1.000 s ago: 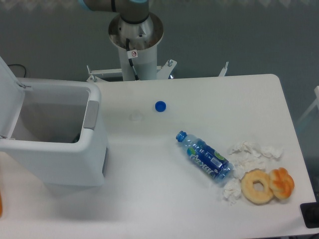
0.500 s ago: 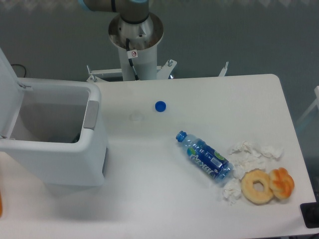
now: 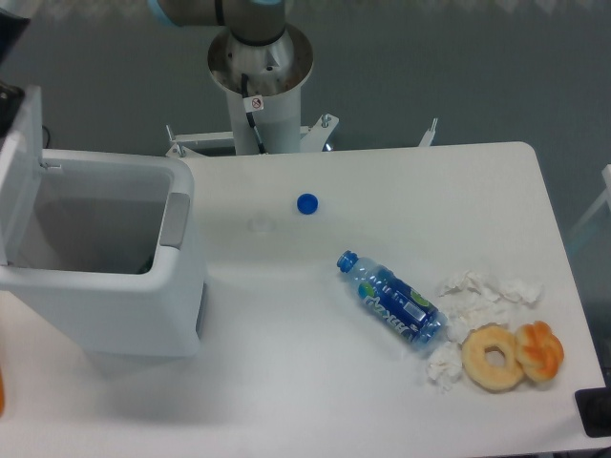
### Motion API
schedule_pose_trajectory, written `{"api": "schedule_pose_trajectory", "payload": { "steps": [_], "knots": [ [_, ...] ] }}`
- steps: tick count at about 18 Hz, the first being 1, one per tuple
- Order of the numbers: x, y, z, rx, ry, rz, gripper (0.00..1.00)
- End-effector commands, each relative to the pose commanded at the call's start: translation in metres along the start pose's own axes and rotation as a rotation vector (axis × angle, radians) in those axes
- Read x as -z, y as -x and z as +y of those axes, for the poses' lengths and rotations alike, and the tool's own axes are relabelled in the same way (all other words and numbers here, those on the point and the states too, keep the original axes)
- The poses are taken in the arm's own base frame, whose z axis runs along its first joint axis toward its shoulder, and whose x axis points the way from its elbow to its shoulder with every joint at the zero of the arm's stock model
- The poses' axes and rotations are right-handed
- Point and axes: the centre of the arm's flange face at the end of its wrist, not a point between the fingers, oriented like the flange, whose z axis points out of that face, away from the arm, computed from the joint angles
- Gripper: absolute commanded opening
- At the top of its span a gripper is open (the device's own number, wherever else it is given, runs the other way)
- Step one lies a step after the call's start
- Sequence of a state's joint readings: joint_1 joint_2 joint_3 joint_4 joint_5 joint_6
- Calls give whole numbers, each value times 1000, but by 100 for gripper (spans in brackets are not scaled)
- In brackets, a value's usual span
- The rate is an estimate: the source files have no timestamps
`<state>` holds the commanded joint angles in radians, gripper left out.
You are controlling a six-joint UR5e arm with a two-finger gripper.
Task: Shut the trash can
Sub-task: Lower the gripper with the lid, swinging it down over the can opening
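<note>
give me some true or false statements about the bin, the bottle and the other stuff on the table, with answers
1. The trash can has its lid raised, so the inside shows. True.
2. The blue cap is screwed onto the bottle. False: it lies apart on the table.
3. The bottle stands upright. False: it lies on its side.
4. The ring doughnut lies beside crumpled tissues. True.
5. The bottle is inside the trash can. False: it lies on the table to the can's right in the picture.
</note>
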<state>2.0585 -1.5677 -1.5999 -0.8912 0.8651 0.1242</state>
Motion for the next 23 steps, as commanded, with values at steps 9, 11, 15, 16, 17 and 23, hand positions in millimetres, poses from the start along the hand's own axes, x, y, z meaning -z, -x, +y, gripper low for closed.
{"api": "schedule_pose_trajectory", "payload": {
  "steps": [9, 11, 15, 16, 17, 23],
  "knots": [
    [10, 48, -1, 4, -12, -56, 100],
    [10, 55, 2, 2, -8, -60, 100],
    [7, 63, 8, -6, 2, -62, 100],
    [9, 67, 8, -2, 0, -67, 100],
    [9, 70, 9, 2, -1, -70, 100],
    [9, 80, 9, 13, 0, -78, 100]
  ]
}}
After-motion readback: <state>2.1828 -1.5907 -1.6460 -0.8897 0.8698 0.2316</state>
